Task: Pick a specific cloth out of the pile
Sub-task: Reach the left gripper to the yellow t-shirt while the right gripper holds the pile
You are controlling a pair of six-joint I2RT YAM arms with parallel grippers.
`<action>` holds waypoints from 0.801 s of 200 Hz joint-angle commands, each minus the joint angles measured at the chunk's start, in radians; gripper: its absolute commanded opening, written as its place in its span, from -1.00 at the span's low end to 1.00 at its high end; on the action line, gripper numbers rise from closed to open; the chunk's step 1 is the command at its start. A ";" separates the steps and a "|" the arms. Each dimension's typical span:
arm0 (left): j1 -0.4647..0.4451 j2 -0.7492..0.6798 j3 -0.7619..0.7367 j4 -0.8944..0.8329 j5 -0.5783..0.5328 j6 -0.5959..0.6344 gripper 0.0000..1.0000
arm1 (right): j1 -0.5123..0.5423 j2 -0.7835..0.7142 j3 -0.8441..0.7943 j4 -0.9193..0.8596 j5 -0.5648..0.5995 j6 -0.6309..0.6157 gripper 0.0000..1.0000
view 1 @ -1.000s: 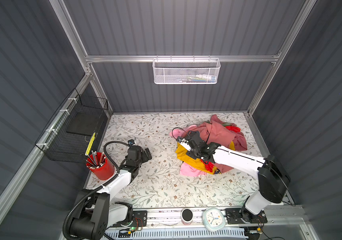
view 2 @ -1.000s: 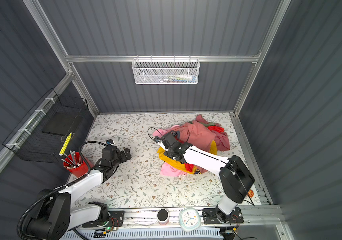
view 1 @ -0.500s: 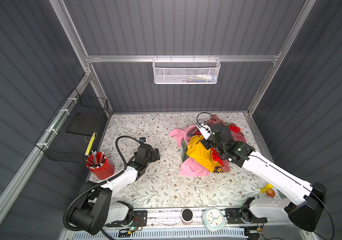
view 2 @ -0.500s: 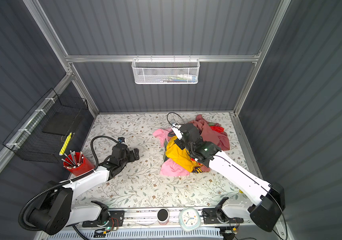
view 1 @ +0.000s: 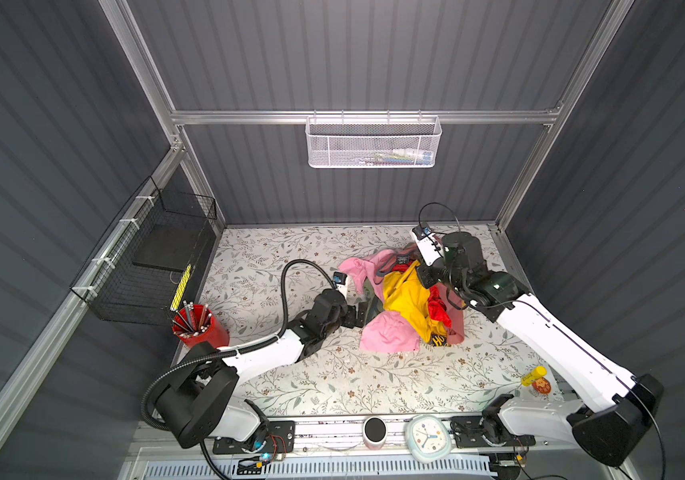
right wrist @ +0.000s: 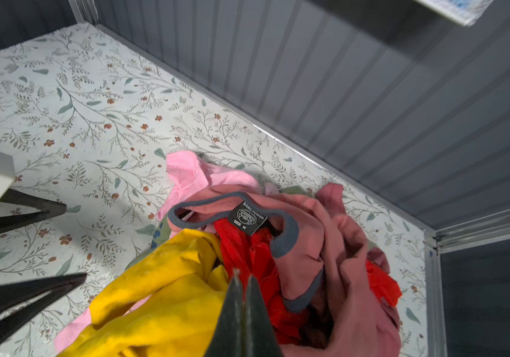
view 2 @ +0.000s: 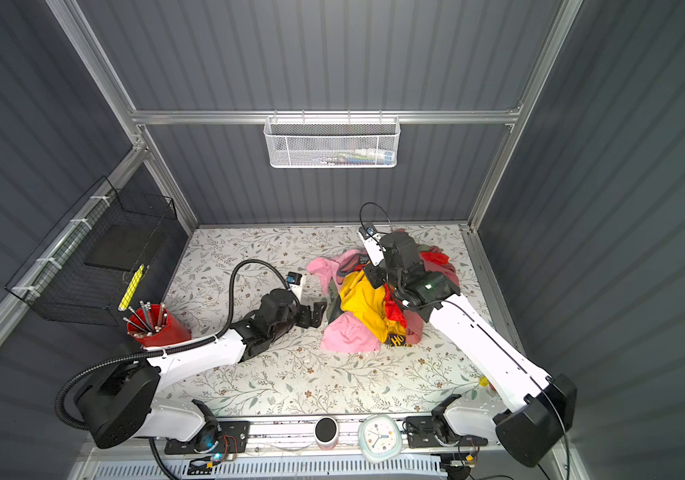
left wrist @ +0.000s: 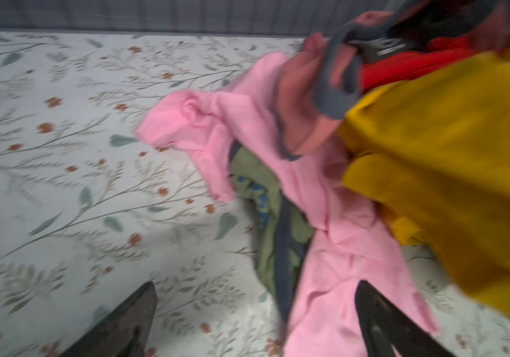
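Floral-patterned table [view 1: 290,374], grey ribbed walls. All the work is at the heap right of centre.

**Change noted.** A second ago the right arm lay low across the left edge of the pile [view 2: 347,332]. It has since swung back and risen, and the right gripper [right wrist: 242,275] now stands over the pile's far side. The cloth [view 1: 405,299], the mustard-yellow shirt, has come up with it and now drapes from the gripper down across the middle of the heap. The jaws are pressed together with yellow fabric rising straight to them, so I judge them to be pinching the cloth. The left arm has advanced from the table's left. The left gripper [view 2: 317,311] now sits just beside the pile's left edge, jaws spread wide and holding nothing.

**Bearing on the task.** The cloth is seized and partly raised but not separated. Its lower end still lies among the light pink garment [left wrist: 324,247] and the red cloth [right wrist: 247,247].

**Not verifiable.**
- The bite itself is hidden behind the jaw tips, so I cannot tell whether red fabric is caught too.
- Only a scrap of the dark lettering [view 1: 438,340] shows.
- No white neck label is visible. The black label [right wrist: 249,216] belongs to the dusty rose garment [right wrist: 324,235].
- The olive garment [left wrist: 266,216] is mostly buried.
- The left wrist view is blurred.
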 commanded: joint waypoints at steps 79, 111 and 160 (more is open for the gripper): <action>-0.267 0.041 0.028 0.090 -0.100 -0.120 0.99 | -0.056 0.024 -0.127 0.027 -0.099 0.172 -1.00; -0.284 0.039 0.011 0.132 -0.129 -0.155 1.00 | -0.060 -0.009 -0.146 0.027 -0.104 0.180 -1.00; -0.285 0.172 0.159 0.102 -0.057 -0.121 0.95 | -0.061 -0.042 -0.178 0.058 -0.130 0.198 -1.00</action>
